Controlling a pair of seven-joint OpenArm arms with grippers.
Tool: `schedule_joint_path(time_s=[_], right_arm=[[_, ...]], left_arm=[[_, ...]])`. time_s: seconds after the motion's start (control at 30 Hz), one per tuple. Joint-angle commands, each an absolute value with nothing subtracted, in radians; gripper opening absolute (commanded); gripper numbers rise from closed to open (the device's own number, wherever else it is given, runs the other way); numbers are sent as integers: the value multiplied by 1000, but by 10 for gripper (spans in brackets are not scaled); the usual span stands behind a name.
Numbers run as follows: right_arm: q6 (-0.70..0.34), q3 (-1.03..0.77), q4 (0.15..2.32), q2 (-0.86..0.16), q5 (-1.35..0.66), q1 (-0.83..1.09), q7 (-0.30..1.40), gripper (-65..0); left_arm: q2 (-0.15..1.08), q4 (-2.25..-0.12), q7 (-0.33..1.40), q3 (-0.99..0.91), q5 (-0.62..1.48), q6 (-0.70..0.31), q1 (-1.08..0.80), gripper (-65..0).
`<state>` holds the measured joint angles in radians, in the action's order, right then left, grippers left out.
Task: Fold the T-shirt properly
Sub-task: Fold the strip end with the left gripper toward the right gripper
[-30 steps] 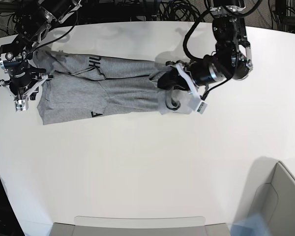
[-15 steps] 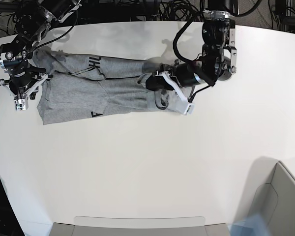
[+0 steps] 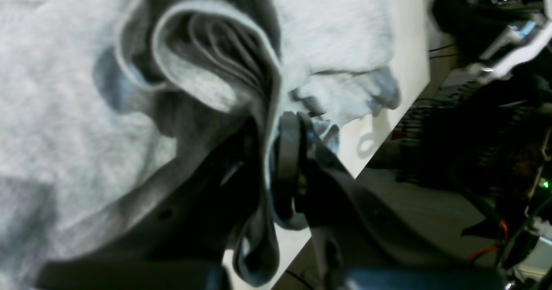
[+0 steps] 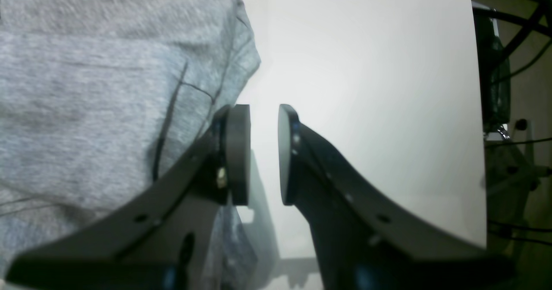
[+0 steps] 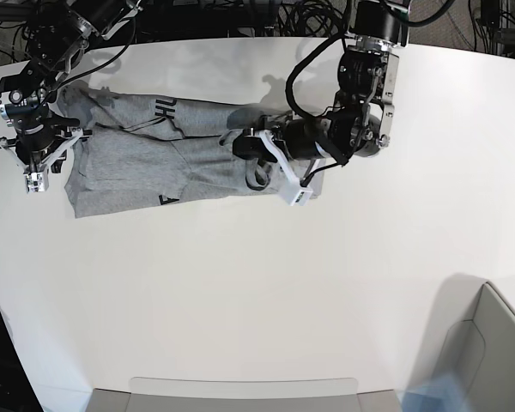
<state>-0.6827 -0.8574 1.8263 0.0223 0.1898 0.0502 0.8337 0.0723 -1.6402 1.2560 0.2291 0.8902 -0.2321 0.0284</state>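
Your left gripper pinches the T-shirt hem, shirt stretched along the surface toward 9 o'clock; right fingers stand parted, empty. Carry the fold low and level toward 9.

Soft heathered cloth T-shirt

We cannot read the black lettering on the T-shirt; folds cover most of it. The left gripper hides the pinched cloth between its pads. The left wrist view is blurred, and both wrist views crop the shirt at their left edges.
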Motion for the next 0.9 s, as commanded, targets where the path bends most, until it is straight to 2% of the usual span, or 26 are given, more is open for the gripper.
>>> schedule_joint_path(time_s=[0.0,0.1,0.2,0.4,0.57,0.87], right_arm=[[-698,-858,1844,10,183,38,814,-529],[-698,-858,1844,8,185,38,814,-529],[-698,-858,1844,8,185,38,814,-529],[-698,-858,1844,8,183,36,814,-529],[-698,-858,1844,8,182,31,814,-529],[-698,-857,1848,12,182,15,814,-529]], left_arm=[[68,-1658,1250,243,917,-236,54,-570],[71,-1662,1250,249,917,-234,53,-462],[71,-1666,1250,243,917,-234,54,-413],[71,-1744,1250,237,920,-239,54,-414],[77,-1844,1268,104,918,-236,36,-415],[160,-1728,1297,70,914,-239,4,-521]])
